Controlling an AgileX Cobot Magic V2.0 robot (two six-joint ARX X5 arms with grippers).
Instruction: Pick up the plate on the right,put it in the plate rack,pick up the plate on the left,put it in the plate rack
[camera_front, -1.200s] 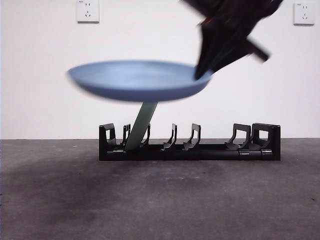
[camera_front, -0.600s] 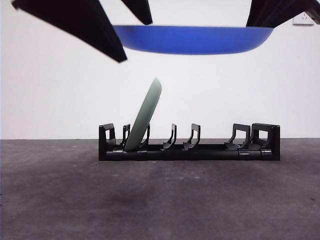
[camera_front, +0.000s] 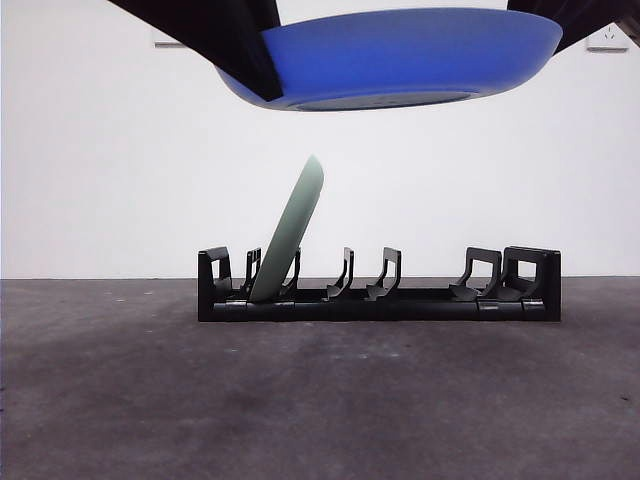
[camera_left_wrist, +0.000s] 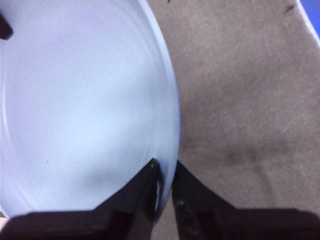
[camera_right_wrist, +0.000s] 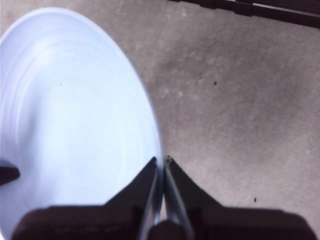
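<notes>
Behind the dark grey desk (camera_front: 320, 400), plain white wall with two sockets at the top corners. Hanging high over the plate rack (camera_front: 378, 288): blue plate (camera_front: 400, 58), held nearly flat, face up, one rim pinched by each arm.

Left pincer (camera_left_wrist: 165, 167) closing on the plate's rim, one jaw above the face and one under the edge; right pincer (camera_right_wrist: 161, 162) clamping the opposite rim the same way, jaws almost meeting on the thin lip. Seen from either wrist, the other pincer's black tip showing at the plate's far edge. Plate rack lying well below both pincers, with a small part of it showing beyond the right pincer in its wrist view.

Pale green plate (camera_front: 290, 232) already standing in a prong pair near one end of the rack, leaning on edge. Remaining pairs standing free.

Judging the step: transferring or reorienting the blue plate for slotting. Doing it well probably meaning releasing one grip only once the other is firm, then tipping the plate onto its edge, rim down, face crosswise to the rack's long axis, before lowering between a free prong pair well apart from the green plate. At present the plate's broad face pointing up, its width running along the rack's length. Risk of slipping from so shallow a rim hold, so going slowly seems wise.
</notes>
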